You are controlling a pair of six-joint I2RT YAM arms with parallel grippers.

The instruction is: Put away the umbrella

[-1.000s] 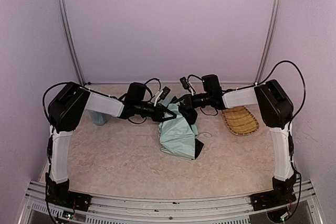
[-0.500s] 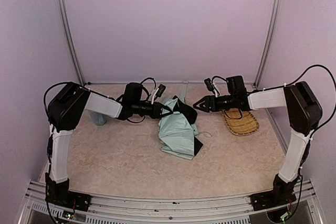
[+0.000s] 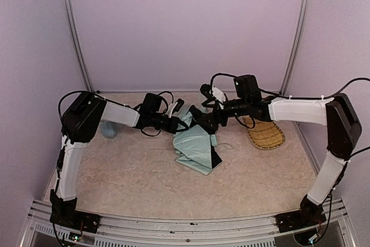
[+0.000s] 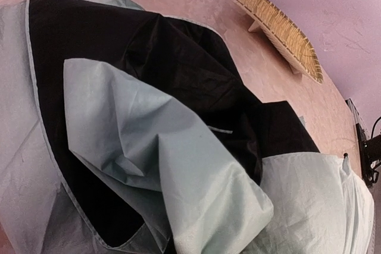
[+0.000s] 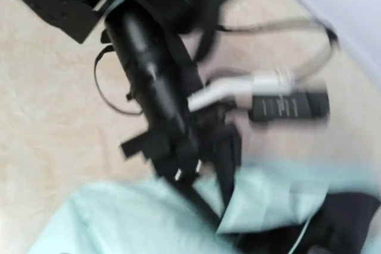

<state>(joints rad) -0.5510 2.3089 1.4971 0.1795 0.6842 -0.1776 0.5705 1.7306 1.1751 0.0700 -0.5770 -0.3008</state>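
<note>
Umbrella (image 3: 196, 146): crumpled mint fabric, black underside

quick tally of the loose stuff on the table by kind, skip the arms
umbrella: 1
woven tray: 1
light blue cup: 1
total: 3

Legible text, all three of my views: none found. One doubtful item: the small black module (image 5: 289, 106), right of centre in my right wrist view, carries a row of pale marks, possibly lettering, too blurred for me to read. No brand, number or sign readable elsewhere.
</note>
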